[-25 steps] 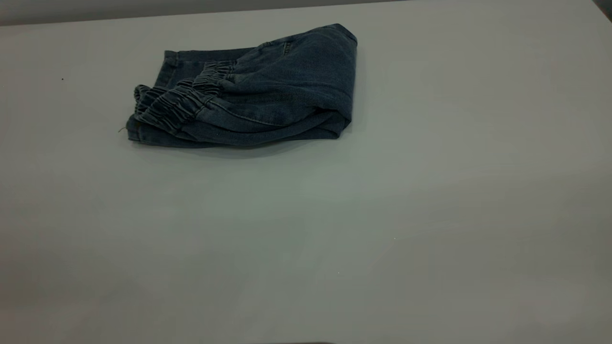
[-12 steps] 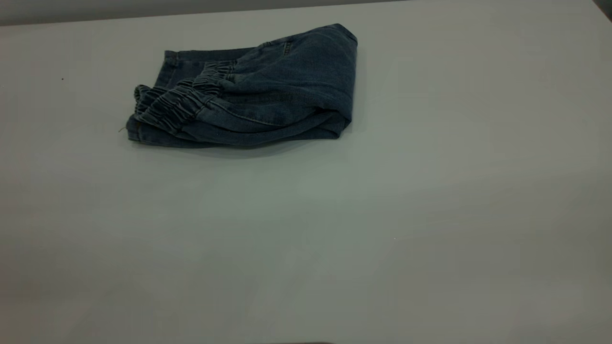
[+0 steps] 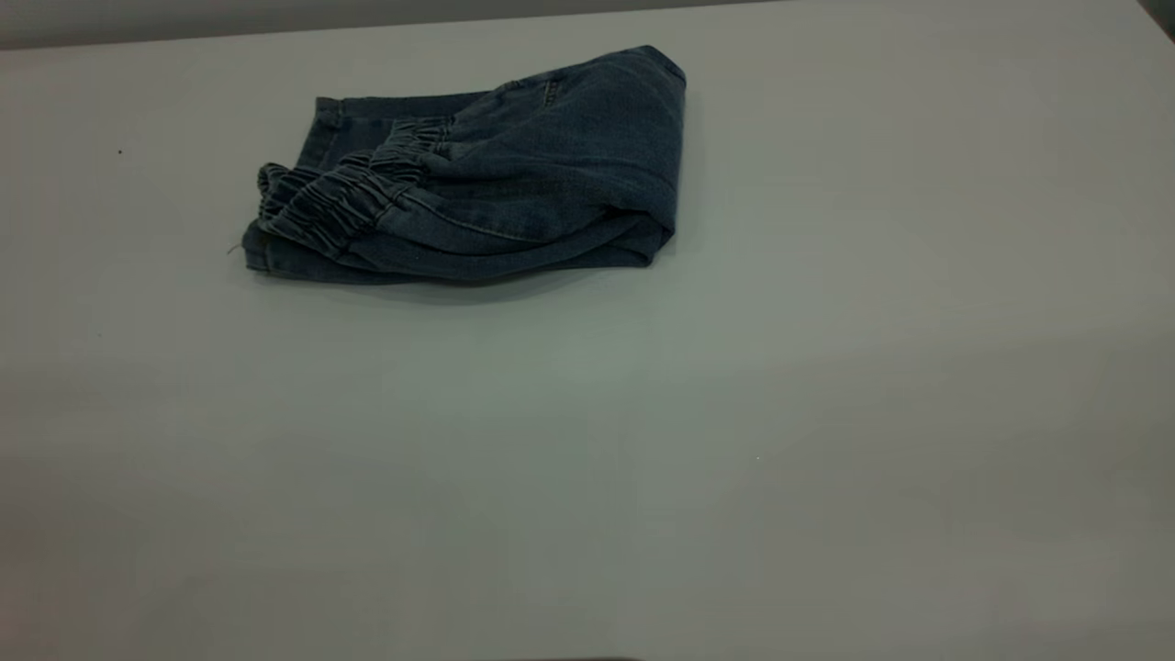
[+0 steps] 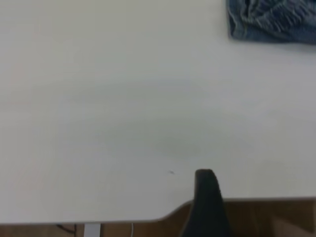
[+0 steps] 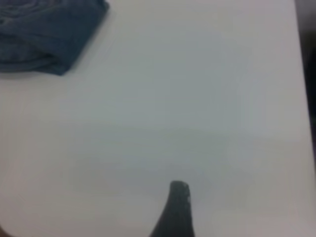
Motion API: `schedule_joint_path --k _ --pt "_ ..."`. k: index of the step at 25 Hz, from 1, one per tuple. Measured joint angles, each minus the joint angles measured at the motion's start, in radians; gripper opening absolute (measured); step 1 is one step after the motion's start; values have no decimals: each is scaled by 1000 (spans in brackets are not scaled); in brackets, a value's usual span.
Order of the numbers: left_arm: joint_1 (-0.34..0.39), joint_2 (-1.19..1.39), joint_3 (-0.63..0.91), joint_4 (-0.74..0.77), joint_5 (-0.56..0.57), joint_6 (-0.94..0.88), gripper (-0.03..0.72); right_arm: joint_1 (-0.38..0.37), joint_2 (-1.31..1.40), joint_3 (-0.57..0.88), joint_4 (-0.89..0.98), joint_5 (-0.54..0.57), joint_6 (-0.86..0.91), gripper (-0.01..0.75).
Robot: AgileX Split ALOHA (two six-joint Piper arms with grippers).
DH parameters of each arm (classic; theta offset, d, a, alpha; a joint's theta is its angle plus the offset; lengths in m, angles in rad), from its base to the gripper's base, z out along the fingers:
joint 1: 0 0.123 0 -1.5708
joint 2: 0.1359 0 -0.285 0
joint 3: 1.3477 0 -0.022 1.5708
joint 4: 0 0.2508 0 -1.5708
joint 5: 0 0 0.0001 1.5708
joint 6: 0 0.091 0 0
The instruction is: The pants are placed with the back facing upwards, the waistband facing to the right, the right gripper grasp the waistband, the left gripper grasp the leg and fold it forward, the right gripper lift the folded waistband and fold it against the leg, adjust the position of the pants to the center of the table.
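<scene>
- Overhead, in the exterior view, the folded dark blue denim pants [image 3: 477,174] lie on the pale grey-white table [image 3: 734,413], toward its far side and left of the middle. The gathered elastic waistband [image 3: 335,207] sits on top at the bundle's left end, over the leg hems, and the rounded fold of cloth forms the right end. No arm or gripper shows in this view, and nothing touches the pants.
- From the left wrist view, a single dark fingertip of the left gripper [image 4: 206,190] pokes in at the frame's edge, above the table's near rim, with wood-coloured floor beyond that rim. Only this one finger shows, so I cannot tell whether the gripper is released or clenched; it holds nothing visible. The pants' gathered end lies well apart from it, across bare tabletop.
- From the right wrist view, one dark fingertip of the right gripper [image 5: 177,202] likewise juts in over bare table. Its partner finger is hidden, so its state cannot be told either, and no cloth is in it. The pants' folded end rests well apart from this fingertip, near the table's far side.
</scene>
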Motion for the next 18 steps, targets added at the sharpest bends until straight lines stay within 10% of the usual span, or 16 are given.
schedule_joint_path --k 18 --pt "0 -19 0 0 4 0 485 -39 0 0 0 0 0 559"
